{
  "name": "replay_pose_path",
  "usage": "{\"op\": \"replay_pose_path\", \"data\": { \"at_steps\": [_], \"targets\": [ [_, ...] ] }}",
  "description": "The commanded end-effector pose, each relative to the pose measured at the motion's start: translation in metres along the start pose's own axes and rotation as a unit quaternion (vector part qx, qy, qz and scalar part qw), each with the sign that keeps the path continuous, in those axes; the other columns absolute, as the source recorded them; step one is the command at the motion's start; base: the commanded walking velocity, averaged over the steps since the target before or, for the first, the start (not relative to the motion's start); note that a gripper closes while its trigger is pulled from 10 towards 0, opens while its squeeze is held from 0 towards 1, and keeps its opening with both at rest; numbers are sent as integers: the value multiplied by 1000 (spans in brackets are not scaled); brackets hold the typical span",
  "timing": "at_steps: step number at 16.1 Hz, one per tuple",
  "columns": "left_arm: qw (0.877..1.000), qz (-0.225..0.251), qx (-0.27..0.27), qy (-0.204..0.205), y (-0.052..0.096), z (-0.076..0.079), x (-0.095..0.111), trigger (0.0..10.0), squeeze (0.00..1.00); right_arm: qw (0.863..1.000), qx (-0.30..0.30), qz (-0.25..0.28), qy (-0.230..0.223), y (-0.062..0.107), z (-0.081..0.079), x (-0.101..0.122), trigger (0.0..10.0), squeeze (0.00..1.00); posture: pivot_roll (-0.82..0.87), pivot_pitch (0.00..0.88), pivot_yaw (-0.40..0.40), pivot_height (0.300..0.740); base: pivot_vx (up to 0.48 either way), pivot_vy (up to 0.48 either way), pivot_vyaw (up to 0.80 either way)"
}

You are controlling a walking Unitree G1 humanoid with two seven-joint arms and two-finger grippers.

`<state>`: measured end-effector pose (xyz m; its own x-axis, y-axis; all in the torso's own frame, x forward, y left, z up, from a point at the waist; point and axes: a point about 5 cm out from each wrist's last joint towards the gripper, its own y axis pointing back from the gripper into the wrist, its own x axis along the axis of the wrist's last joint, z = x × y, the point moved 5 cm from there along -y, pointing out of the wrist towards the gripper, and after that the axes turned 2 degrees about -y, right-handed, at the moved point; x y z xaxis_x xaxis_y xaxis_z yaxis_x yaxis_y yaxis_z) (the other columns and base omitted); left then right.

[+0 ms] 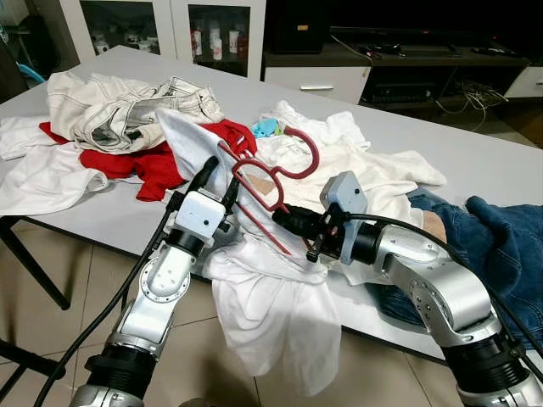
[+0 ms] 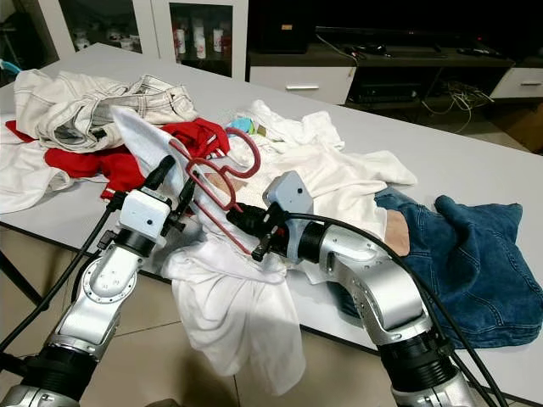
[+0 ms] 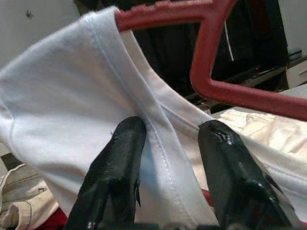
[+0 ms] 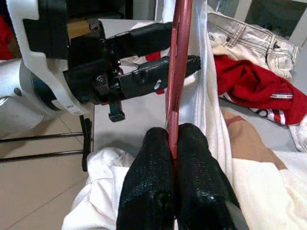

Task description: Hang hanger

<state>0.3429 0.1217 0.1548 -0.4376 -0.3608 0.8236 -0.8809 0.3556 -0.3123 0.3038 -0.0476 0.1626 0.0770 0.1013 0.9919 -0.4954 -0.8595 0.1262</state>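
White worktop (image 1: 475, 165) carries a pile of laundry, and both arms work at its near edge. Biggest item past the right gripper is the blue jeans (image 1: 501, 246), lying flat behind that arm, out of the job. Beyond the left gripper sit cream trousers (image 1: 119, 106) on top of a red garment (image 1: 157, 165), well apart from the action. More white clothes (image 1: 365, 165) lie just behind both grippers. The white T-shirt (image 1: 271, 305) is the one being dressed: it drapes off the worktop edge below the two grippers, neck end lifted up between them. The red hanger (image 1: 270, 174) stands tilted above the grippers, hook up and away, one shoulder already under the shirt fabric. Right gripper (image 4: 173, 143) has its fingers pressed together on the hanger's shoulder arm near the hook, pinching it; judged, this steadies the frame so the cloth can be worked over it. Left gripper (image 3: 170, 139) sits just beside the right one, fingers spread with the shirt's collar seam between them; whether it truly bites the cloth I cannot tell, gap looks too wide for a firm pinch. Judged purpose: stretch the neck opening over the hanger shoulder. Shirt looks only partly on, so hanging is not yet done. Risk: heavy dangling cloth may slide the shirt off the hanger.
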Motion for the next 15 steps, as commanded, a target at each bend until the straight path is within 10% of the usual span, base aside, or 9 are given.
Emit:
{"op": "replay_pose_path", "data": {
  "at_steps": [1, 15],
  "targets": [
    [1000, 2, -4, 4, -3, 2, 2, 0, 0, 1000, 5, 10, 7, 2, -2, 5, 0, 0, 8, 0, -82, 740, 0, 0, 0],
    [998, 50, 30, 37, -9, -24, 23, 0, 0, 998, -46, -41, -16, 23, 15, -20, 0, 0, 7, 0, -81, 740, 0, 0, 0]
  ]
}}
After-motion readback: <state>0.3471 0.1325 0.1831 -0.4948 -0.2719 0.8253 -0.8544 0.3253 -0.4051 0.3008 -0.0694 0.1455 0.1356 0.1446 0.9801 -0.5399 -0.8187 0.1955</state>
